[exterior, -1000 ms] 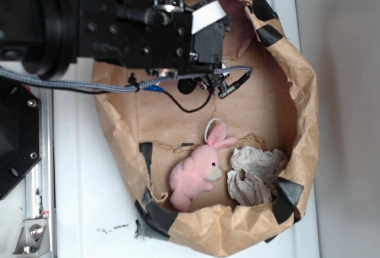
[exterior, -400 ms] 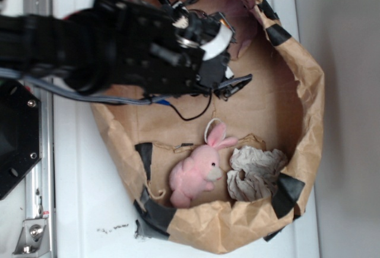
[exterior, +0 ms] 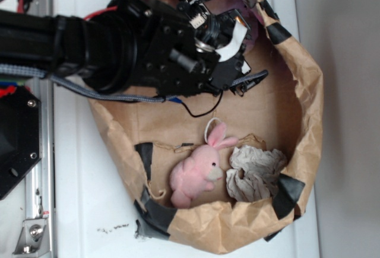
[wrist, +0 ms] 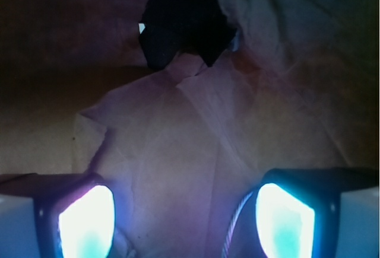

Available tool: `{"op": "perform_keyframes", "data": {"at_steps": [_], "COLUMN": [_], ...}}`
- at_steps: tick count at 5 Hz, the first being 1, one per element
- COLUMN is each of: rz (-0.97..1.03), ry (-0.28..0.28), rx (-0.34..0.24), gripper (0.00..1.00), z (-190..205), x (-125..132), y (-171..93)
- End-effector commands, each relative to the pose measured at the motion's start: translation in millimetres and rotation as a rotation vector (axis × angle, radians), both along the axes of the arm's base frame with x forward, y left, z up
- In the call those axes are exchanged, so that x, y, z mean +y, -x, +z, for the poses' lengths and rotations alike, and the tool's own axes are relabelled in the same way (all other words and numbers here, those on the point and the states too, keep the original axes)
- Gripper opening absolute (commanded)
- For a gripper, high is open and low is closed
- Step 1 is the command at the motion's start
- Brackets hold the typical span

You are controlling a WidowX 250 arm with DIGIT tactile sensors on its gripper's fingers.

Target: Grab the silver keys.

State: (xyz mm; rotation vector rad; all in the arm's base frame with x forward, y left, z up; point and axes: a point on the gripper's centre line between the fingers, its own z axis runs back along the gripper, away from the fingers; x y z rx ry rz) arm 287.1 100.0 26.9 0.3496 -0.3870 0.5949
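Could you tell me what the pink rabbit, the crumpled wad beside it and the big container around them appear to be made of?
The pink rabbit looks like soft plush fabric, with a fuzzy matte surface. The crumpled wad seems to be pale paper or thin cloth, given its sharp creases. The container appears to be brown kraft paper, wrinkled and matte, its rolled rim patched with black tape.

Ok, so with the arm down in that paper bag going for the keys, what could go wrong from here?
The silver keys show clearly in neither view, so the open pincer may close on the paper bag alone. The arm fills the bag's top end and could crush or drag its wall. The loose black cable hanging under the arm might snag.
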Motion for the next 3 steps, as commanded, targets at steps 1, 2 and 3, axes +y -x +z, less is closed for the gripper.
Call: {"op": "perform_keyframes", "data": {"at_steps": [1,2,3], "rz": [0.005,0.013,-0.016], "ry": [-0.01,-0.033,-0.045], "rx": [0.002,0.042,0.106], "gripper": [1.0,1.0,1.0], "z": [6,2,0], "x": [13,23,30], "y": [0,9,17]}}
